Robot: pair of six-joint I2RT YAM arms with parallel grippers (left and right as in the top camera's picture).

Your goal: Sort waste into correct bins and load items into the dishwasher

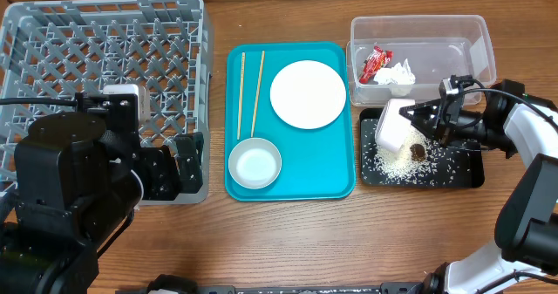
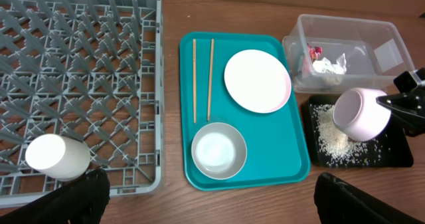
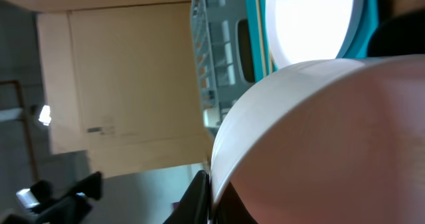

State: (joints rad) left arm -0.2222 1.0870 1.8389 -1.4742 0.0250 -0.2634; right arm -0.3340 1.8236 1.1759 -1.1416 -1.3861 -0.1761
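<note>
Two arms are at the desk. The right gripper (image 1: pixel 422 119) is clamped on the small pinkish-white bowl (image 1: pixel 394 125), which is tipped on its side over the far-left part of the shallow black tray (image 1: pixel 462 168). Whether the bowl touches the tray cannot be told.

The black tray lies near the desk's right edge. It carries loose rice grains (image 1: pixel 392 165) and a small brown morsel (image 1: pixel 418 151) just beside the bowl.

The clear tub (image 1: pixel 480 41) stands directly behind the black tray, toward the far edge. It contains the red-and-white wrapper (image 1: pixel 376 63) and the crumpled white napkin (image 1: pixel 399 76).

The teal tray (image 1: pixel 331 174) sits at the desk's centre. On it:
- the round white plate (image 1: pixel 308 94), far-right part;
- the steel-grey bowl (image 1: pixel 255 163), near-left part, upright;
- two chopsticks (image 1: pixel 241 93), side by side along the left side.

The grey dish rack (image 1: pixel 87 50) occupies the far-left corner. The left wrist view shows the small white cup (image 2: pixel 56 156) lying on its side in the rack, near its front edge.

The left gripper (image 1: pixel 175 167) hangs over the rack's right side, jaws spread wide and holding nothing.
</note>
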